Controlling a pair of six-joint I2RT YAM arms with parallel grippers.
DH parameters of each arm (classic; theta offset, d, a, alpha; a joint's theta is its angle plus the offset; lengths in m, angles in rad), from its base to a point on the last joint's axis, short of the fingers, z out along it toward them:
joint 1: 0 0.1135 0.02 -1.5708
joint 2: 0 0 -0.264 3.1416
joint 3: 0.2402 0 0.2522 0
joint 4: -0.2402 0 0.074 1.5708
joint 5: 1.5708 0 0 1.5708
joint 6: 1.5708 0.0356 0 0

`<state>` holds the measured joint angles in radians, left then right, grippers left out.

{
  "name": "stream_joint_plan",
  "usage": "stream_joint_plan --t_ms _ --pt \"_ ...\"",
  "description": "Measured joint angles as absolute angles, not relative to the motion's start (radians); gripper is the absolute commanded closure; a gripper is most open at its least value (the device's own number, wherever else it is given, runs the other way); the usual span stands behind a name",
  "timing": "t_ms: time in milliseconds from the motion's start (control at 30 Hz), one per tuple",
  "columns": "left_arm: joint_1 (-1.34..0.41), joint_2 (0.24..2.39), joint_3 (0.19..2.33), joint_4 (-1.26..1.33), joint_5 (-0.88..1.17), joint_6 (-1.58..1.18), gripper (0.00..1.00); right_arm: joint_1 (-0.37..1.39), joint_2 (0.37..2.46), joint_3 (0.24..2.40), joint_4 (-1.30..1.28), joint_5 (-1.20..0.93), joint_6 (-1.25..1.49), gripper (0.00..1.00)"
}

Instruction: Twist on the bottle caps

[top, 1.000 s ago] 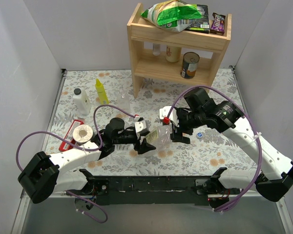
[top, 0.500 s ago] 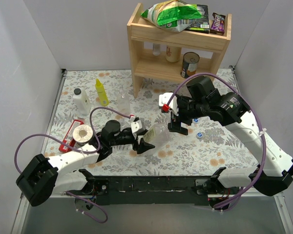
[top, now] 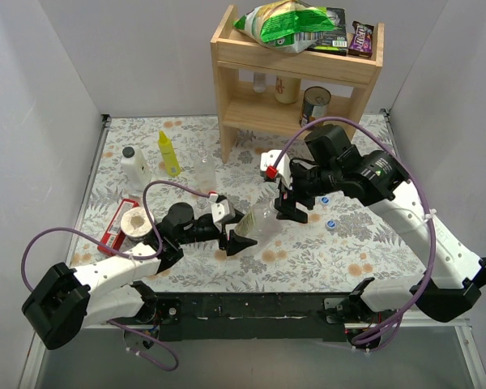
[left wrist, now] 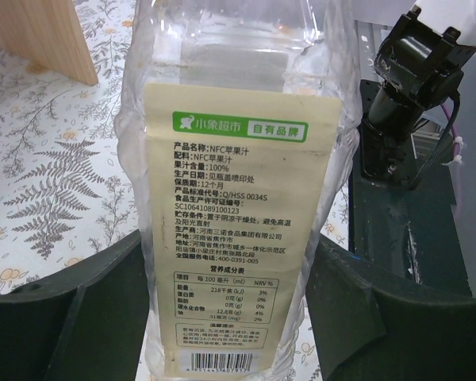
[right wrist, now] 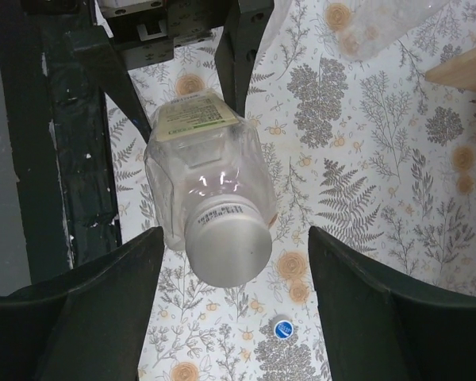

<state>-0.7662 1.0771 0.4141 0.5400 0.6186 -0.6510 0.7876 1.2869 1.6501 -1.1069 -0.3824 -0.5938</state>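
left claw [top: 238, 238] clamped on the labelled clear juice bottle [left wrist: 238, 198], held tilted above the floral surface [top: 356, 255]; white cap [right wrist: 228, 250] sits on its neck, between the spread-apart right claw [top: 291, 210] fingers, untouched.

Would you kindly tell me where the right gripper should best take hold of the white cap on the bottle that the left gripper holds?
Take the white cap by its round side wall, coming end-on along the neck. The left gripper holds the bottle by its labelled body, tilted, cap pointing at the right gripper, whose open fingers stand either side of it.
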Motion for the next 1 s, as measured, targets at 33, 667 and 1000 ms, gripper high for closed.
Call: stream_joint_plan --t_ms 33,667,1000 --pt "-0.768 1.075 0.414 0.539 0.619 -0.649 1.0 0.788 1.295 1.656 -1.109 -0.39 -0.595 0.23" --pt "-0.769 1.056 0.403 0.527 0.618 -0.608 1.0 0.788 1.32 1.706 -1.197 -0.482 -0.635 0.47" --pt "-0.772 1.056 0.401 0.515 0.624 -0.591 1.0 0.786 1.33 1.707 -1.202 -0.478 -0.64 0.55"
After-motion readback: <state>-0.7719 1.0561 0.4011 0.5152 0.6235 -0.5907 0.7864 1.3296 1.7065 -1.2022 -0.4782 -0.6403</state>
